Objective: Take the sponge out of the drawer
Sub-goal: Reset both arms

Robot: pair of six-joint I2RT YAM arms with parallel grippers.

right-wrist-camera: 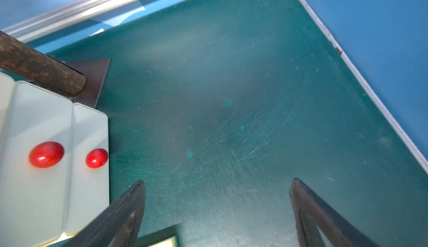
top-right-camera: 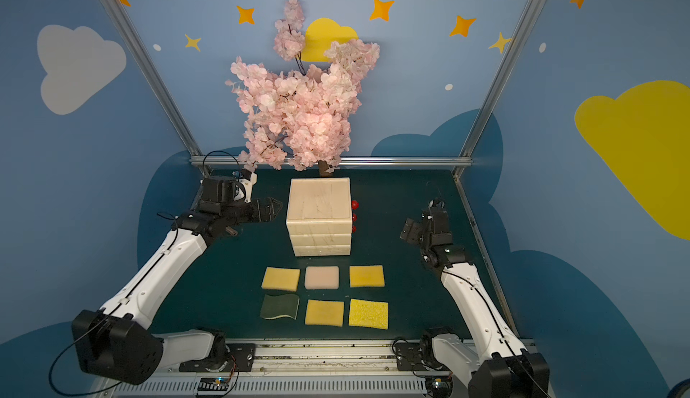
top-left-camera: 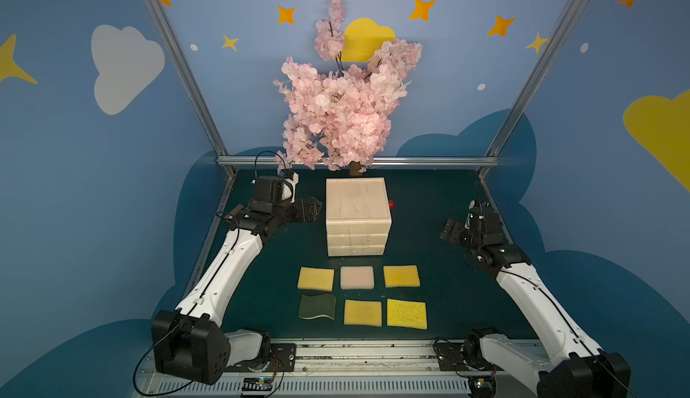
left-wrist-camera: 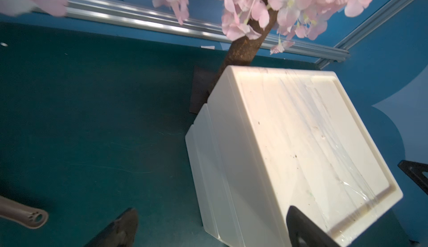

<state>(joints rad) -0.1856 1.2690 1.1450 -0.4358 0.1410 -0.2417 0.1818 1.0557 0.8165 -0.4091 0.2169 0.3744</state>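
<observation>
At table centre: cream marbled three-drawer unit (top-left-camera: 357, 209), drawers shut, red knobs (top-right-camera: 354, 217) facing 3 o'clock; contents hidden. Six sponges (top-left-camera: 362, 312) lie at its 6 o'clock. Left gripper (top-left-camera: 315, 205) at 9 o'clock, right gripper (top-left-camera: 448, 230) at 3 o'clock: jaws apart, empty.

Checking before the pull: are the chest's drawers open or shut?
Shut. Nothing juts from the chest; its three red knobs line up.

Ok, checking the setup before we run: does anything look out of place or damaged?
Only the clear film on top of the drawer unit: it looks wrinkled near one edge. Nothing else stands out.
</observation>
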